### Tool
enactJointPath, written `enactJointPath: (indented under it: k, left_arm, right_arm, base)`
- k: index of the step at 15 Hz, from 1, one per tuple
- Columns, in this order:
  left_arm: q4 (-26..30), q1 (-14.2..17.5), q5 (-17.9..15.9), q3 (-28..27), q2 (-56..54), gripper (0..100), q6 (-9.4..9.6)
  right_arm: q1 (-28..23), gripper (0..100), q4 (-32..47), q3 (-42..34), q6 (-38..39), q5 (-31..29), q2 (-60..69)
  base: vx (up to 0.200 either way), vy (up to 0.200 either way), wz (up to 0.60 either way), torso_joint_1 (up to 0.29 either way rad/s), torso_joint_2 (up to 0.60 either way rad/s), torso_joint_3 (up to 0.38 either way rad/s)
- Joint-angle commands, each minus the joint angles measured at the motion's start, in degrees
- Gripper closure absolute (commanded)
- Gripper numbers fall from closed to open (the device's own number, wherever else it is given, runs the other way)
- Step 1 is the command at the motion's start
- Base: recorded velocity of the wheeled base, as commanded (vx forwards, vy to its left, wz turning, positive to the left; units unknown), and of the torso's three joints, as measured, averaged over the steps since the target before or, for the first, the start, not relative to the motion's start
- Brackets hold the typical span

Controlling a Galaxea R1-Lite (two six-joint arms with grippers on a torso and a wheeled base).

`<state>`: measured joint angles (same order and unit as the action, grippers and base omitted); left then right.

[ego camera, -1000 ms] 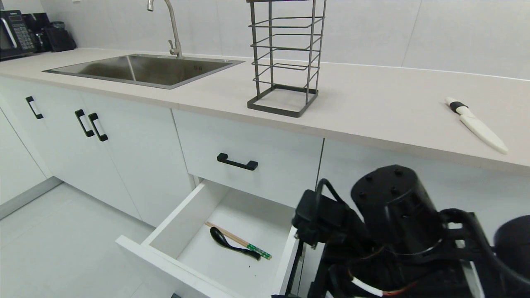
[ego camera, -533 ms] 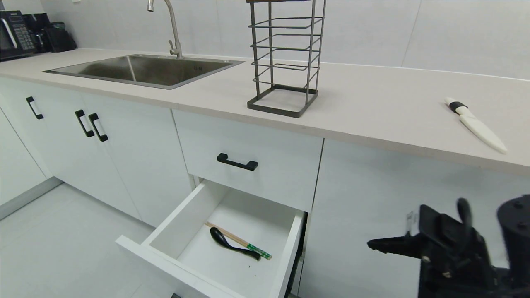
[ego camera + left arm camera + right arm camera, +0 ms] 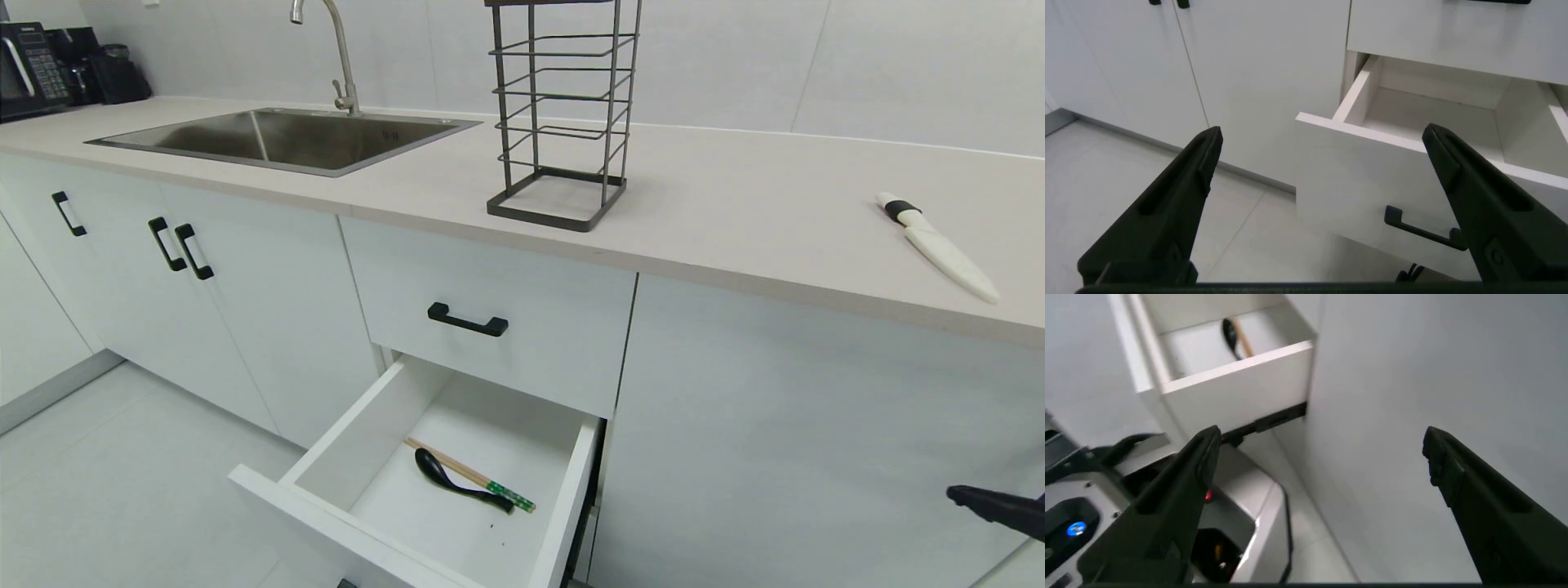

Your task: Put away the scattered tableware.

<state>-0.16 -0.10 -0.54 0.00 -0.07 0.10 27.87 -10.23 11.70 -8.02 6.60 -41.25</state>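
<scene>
Head view, left to right. Sink [image 3: 277, 139] at 10 o'clock and wire rack [image 3: 559, 122] at 12, both off my path. Open drawer [image 3: 359, 433] at 6 o'clock, with the black spoon [image 3: 457, 483] and chopsticks [image 3: 482, 480] lying touching on its floor. Knife [image 3: 939, 245] at 2 o'clock, flat on the counter [image 3: 735, 196]. Its black-banded end points away from me and the long white end toward the front edge, near it but not over.

Left gripper [image 3: 1323, 135]: spread wide, empty, low in front of the drawer face and its handle [image 3: 1425, 229]. Right gripper [image 3: 1323, 439]: also spread wide, empty, down by the cabinet door [image 3: 775, 425]. One of its fingers [image 3: 992, 504] pokes in at 4 o'clock, well below the counter.

My read: spoon and chopsticks are done and the knife is the last piece out. The step in hand is fetching it, not yet begun. Next move calls for lifting the right arm clear of the counter lip, coming over the top and closing on the banded end, which I take for the handle.

Room: bare counter all round the knife, rack well apart. Tight spots are the counter overhang on the way up and, on the drop, the gap between the drawer rim and the closed drawer front [image 3: 498, 278] above it. Main risk is nudging the knife off the front edge.
</scene>
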Motion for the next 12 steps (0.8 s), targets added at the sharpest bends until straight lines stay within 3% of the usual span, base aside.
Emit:
enactJointPath:
  k: [1, 12]
  left_arm:
    - [-0.02, 0.01, 0.01, 0.0, 0.07, 0, -0.01]
    - [-0.02, 0.01, 0.01, 0.0, 0.07, 0, -0.01]
  right_arm:
    - [-3.87, 0, 1.61, -3.53, -0.68, 0.08, 12.07]
    - [-17.85, 0, 2.23, -4.76, -0.77, 1.23, 25.34]
  base:
    - [0.0, 0.0, 0.0, 0.0, 0.0, 0.0]
    - [0.0, 0.0, 0.0, 0.0, 0.0, 0.0]
